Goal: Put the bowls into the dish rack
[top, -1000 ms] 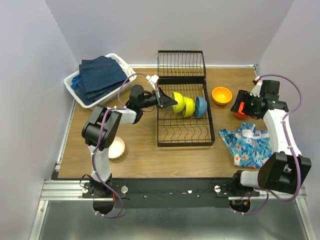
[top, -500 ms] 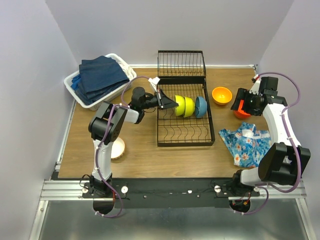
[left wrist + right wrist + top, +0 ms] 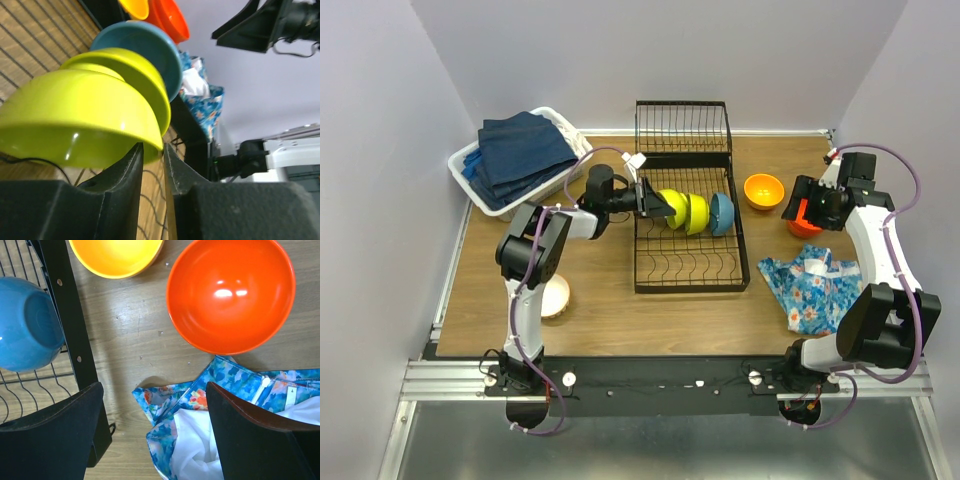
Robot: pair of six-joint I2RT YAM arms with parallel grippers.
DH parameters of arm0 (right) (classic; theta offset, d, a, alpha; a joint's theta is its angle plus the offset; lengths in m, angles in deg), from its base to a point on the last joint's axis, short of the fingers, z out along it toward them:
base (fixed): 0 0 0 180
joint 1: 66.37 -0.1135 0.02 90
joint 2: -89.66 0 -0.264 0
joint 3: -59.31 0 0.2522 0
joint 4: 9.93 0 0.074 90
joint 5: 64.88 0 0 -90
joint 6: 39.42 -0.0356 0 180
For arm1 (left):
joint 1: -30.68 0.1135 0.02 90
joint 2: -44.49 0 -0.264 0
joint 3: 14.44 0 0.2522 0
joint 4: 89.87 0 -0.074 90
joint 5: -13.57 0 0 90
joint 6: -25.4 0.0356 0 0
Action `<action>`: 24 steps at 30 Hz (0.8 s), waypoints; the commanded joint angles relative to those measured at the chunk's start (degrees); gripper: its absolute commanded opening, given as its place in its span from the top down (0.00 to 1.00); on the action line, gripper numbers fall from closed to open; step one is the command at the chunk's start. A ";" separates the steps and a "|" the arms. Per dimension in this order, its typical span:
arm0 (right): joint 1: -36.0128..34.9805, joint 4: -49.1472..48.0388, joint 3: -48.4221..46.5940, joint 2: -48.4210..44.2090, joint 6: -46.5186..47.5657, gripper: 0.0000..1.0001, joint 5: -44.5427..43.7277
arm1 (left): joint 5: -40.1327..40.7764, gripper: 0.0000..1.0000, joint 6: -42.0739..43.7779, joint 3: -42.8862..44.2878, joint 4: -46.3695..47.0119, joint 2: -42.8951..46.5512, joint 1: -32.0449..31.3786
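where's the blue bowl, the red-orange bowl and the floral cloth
blue bowl (image 3: 25,325), right wrist view, on its outer underside
red-orange bowl (image 3: 230,292), right wrist view, on its inside
floral cloth (image 3: 815,290), top view, on its middle

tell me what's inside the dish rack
Three bowls stand on edge in the dish rack: first lime bowl, second lime bowl, blue bowl. The left gripper hides part of the first's rim.
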 commanded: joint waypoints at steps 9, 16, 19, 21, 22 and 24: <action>0.43 -0.33 0.92 -3.40 0.06 0.08 0.07 | 4.01 0.61 24.18 -2.49 -25.86 9.25 0.46; 0.43 0.11 3.12 -6.21 -0.11 0.08 0.51 | 5.94 0.57 28.92 -1.53 -30.60 9.87 0.46; 0.52 0.29 4.09 -7.01 -0.20 0.08 0.25 | 6.38 0.53 30.69 -1.52 -32.36 10.75 0.46; 0.51 0.29 4.44 -7.80 -0.11 0.08 0.34 | 6.64 0.49 31.91 -1.61 -33.06 11.62 0.38; 0.43 0.38 4.70 -8.06 -0.20 0.08 0.34 | 6.38 0.48 32.44 -1.70 -33.24 11.89 0.46; 0.51 0.46 5.14 -8.76 -0.11 0.08 0.16 | 6.73 0.44 34.02 -1.79 -35.26 13.12 0.38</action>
